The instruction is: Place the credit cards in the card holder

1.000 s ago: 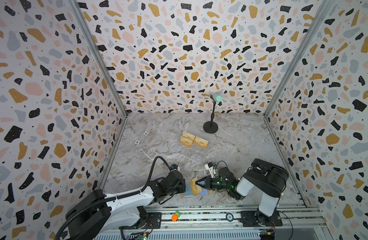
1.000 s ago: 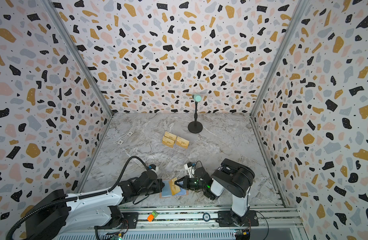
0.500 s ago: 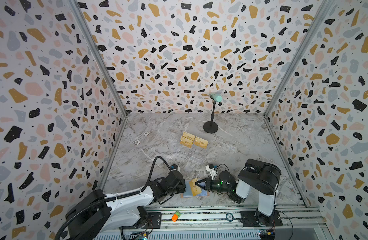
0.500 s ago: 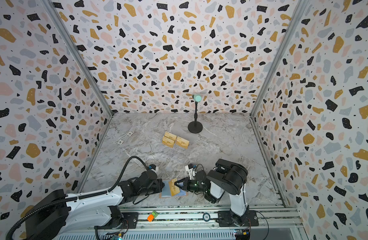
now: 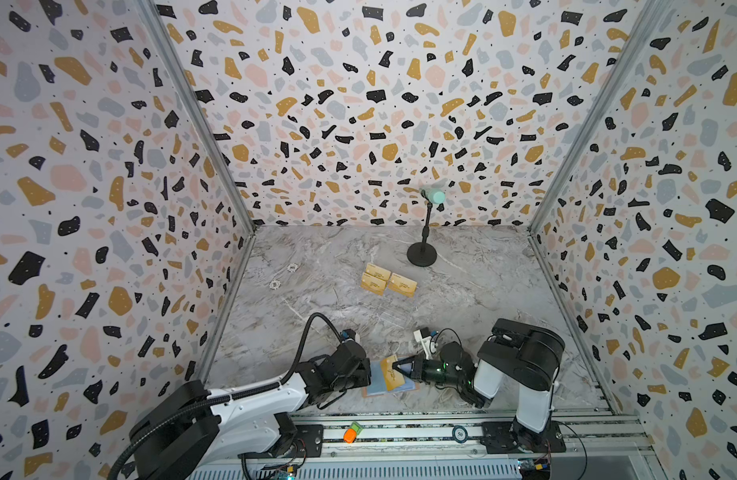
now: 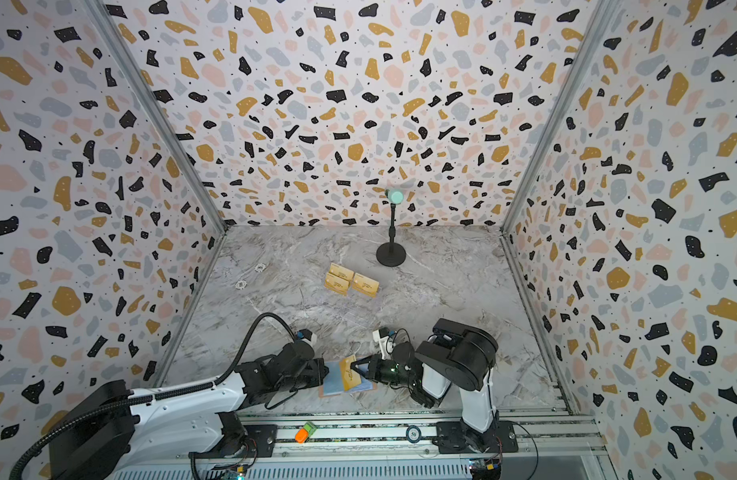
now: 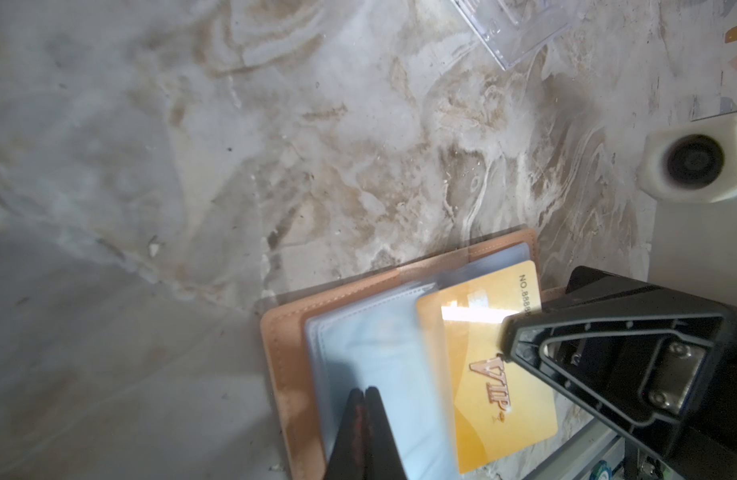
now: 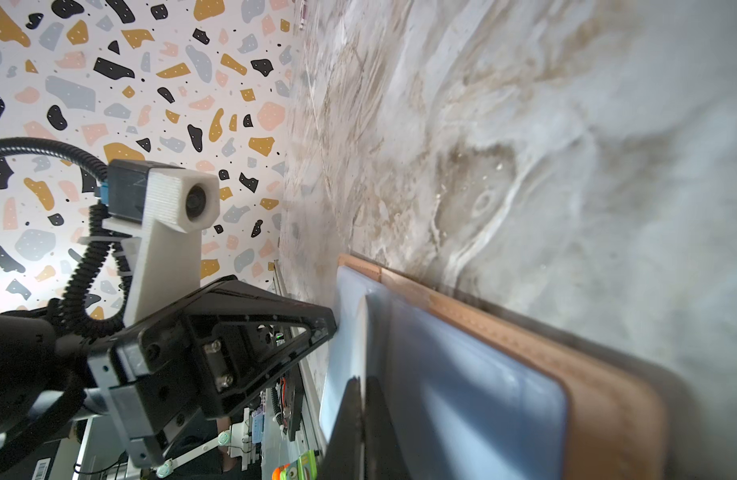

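The card holder (image 5: 373, 386) (image 7: 289, 353), a salmon-pink wallet, lies open near the table's front edge with its clear sleeves (image 7: 379, 345) up. My right gripper (image 5: 395, 365) (image 8: 363, 384) is shut on a gold VIP credit card (image 5: 390, 374) (image 7: 487, 374). The card is tilted over the holder and its far edge sits under a clear sleeve. My left gripper (image 5: 368, 372) (image 7: 364, 392) is shut, with its tips resting on the sleeves at the holder's left side. Three more gold credit cards (image 5: 387, 279) (image 6: 350, 280) lie farther back on the table.
A clear acrylic rack (image 7: 516, 29) lies just behind the holder. A black microphone stand (image 5: 422, 249) stands at the back. Two small white rings (image 5: 292, 267) lie at the back left. An orange and green object (image 5: 351, 432) sits on the front rail.
My right gripper has stayed put, holding the gold card over the holder. The left arm has stayed put.
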### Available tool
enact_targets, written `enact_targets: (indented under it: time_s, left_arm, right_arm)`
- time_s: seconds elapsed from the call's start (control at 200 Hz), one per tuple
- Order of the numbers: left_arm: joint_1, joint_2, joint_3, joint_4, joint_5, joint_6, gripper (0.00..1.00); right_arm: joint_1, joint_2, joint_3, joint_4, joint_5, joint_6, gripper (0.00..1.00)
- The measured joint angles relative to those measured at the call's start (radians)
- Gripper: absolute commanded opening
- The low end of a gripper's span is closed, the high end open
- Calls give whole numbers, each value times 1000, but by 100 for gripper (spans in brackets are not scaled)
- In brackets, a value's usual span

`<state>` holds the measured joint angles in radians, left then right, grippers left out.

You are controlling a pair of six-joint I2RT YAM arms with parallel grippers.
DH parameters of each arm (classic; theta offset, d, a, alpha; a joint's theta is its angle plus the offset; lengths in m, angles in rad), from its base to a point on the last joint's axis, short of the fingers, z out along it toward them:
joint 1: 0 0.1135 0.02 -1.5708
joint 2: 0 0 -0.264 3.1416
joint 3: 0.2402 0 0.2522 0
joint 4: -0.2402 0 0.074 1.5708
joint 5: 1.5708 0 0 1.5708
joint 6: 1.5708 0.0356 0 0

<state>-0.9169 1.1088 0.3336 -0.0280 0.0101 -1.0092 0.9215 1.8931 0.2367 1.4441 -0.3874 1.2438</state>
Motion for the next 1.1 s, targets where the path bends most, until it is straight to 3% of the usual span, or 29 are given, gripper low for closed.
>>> enact_targets:
  time_s: [1.101]
  left_arm:
    - [0,0,1,-2,0,3,0]
  right_arm:
    - [8,40,19,47,-20,-8,0]
